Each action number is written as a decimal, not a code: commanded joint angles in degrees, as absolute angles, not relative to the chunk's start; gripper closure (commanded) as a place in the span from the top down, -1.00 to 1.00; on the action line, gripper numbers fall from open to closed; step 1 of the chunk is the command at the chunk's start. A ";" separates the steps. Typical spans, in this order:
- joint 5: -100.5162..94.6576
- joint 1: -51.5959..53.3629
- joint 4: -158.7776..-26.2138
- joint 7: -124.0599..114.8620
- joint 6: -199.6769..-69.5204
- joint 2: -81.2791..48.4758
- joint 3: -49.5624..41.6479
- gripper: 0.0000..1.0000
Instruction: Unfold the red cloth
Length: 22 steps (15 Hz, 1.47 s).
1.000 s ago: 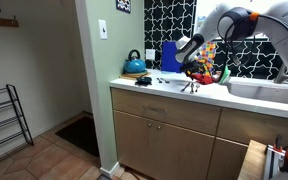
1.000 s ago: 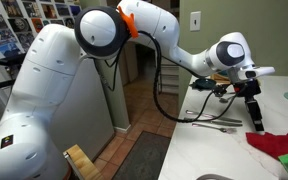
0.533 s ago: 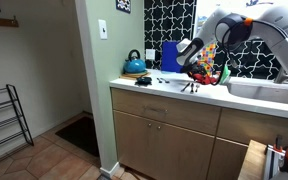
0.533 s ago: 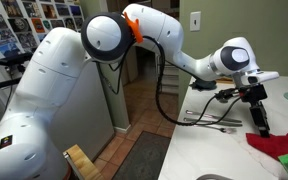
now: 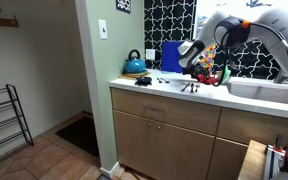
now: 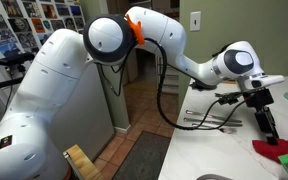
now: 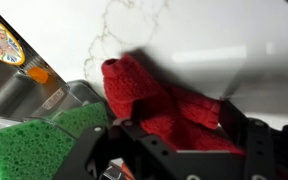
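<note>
Where the red cloth lies: bunched (a crumpled heap) just beside the green sponge.
Gripper: over the cloth, near the sponge.
Jaws: wide apart, straddling the cloth.

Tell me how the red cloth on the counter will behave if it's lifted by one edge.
Probably floppy: the red cloth lies bunched in soft folds, so it should drape. Likely light, being only fabric. On the smooth white counter it may slide if pushed.
</note>
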State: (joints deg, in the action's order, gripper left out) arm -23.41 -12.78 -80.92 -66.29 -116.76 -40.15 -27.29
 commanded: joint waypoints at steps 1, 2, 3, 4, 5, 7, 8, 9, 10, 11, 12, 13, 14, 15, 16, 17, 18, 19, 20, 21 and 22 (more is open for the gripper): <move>-24.96 -13.10 -80.26 -68.19 -118.00 -41.39 -27.34 0.33; -24.34 -13.44 -80.52 -67.54 -118.65 -41.14 -26.70 0.26; -23.46 -13.79 -80.71 -66.81 -119.10 -40.87 -26.03 0.33; -22.26 -14.19 -80.70 -66.08 -119.10 -40.57 -25.28 0.25; -22.15 -14.15 -80.67 -66.28 -119.13 -40.44 -25.22 0.35; -21.98 -14.06 -80.59 -66.90 -119.43 -40.03 -25.24 0.44; -21.55 -14.06 -80.19 -67.46 -119.49 -39.96 -25.25 0.54; -21.11 -14.04 -79.86 -67.85 -119.63 -39.99 -25.22 0.51; -20.34 -14.18 -79.44 -68.48 -119.76 -40.07 -25.05 0.64; -19.88 -14.16 -79.09 -69.29 -120.01 -40.29 -25.08 0.70; -19.61 -14.08 -79.01 -70.21 -120.58 -40.49 -25.19 0.69; -19.53 -14.01 -79.07 -70.86 -120.97 -40.63 -25.26 0.80; -19.57 -13.52 -79.85 -71.48 -122.12 -40.62 -25.85 0.69; -19.55 -13.60 -80.17 -71.92 -122.89 -40.63 -25.81 0.64; -19.85 -13.60 -80.57 -72.66 -123.86 -40.74 -26.00 0.62; -19.93 -13.75 -80.96 -73.19 -124.97 -40.84 -26.09 0.48; -20.12 -13.79 -81.27 -73.82 -125.74 -40.95 -26.25 0.26; -20.57 -13.66 -81.70 -74.71 -126.29 -41.00 -26.67 0.20; -20.73 -13.65 -82.05 -75.35 -126.71 -41.01 -26.88 0.26; -20.88 -13.51 -82.31 -75.88 -127.11 -40.98 -27.15 0.40; -21.00 -13.35 -82.57 -76.47 -127.35 -40.86 -27.35 0.48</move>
State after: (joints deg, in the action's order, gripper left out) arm -20.62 -13.47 -80.57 -74.05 -124.95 -41.01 -26.62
